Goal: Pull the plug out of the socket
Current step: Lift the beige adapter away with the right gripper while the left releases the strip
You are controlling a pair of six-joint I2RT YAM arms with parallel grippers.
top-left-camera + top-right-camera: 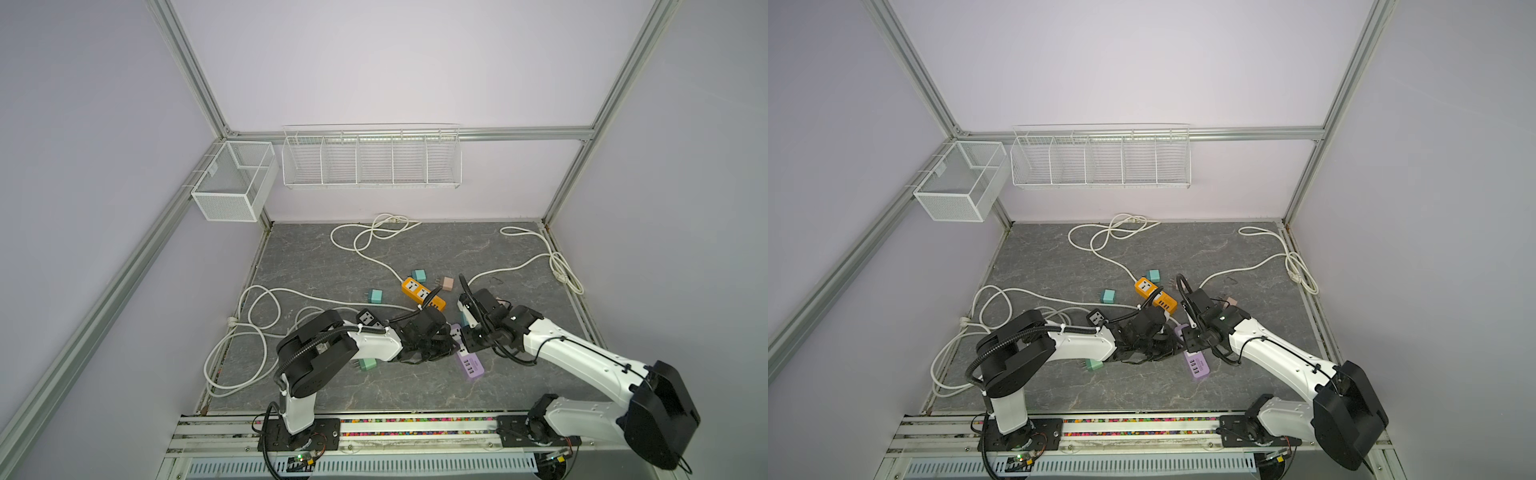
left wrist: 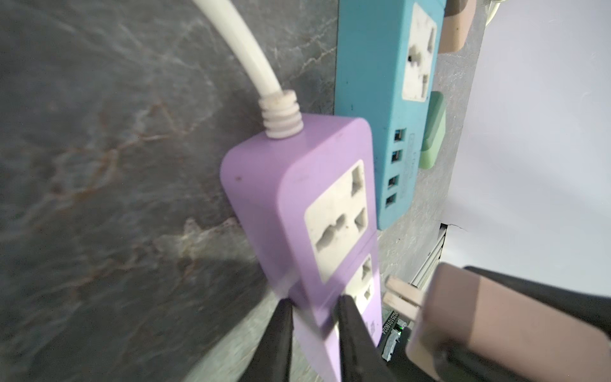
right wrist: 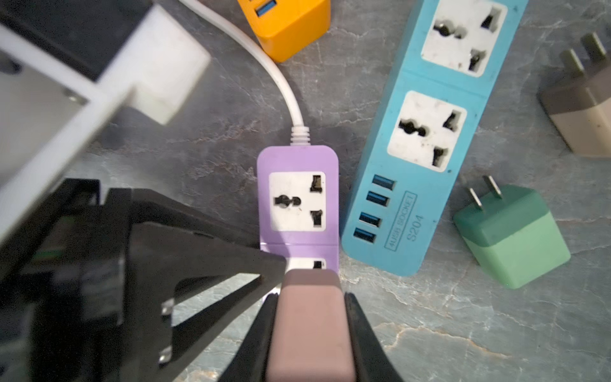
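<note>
Purple socket strip point(image 2: 297, 205), one of four, pinched by left hand point(image 2: 314, 302); right hand point(image 3: 310, 297) grips one plug point(image 3: 310, 334).

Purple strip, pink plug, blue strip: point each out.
purple strip point(image 3: 297, 160): right wrist view, cord-end face.
pink plug point(image 3: 310, 324): right wrist view, rear body.
blue strip point(image 3: 429, 188): right wrist view, face beside USB ports.

Left arm point(image 1: 1084, 347) and right arm point(image 1: 1279, 353) meet at frame centre, over purple power strip point(image 1: 1198, 365). Orange power strip point(image 1: 1152, 294) just above. Green plug point(image 1: 1094, 365) below left arm. White cords point(image 1: 992, 299) loop on grey table point(image 1: 1142, 395).
</note>
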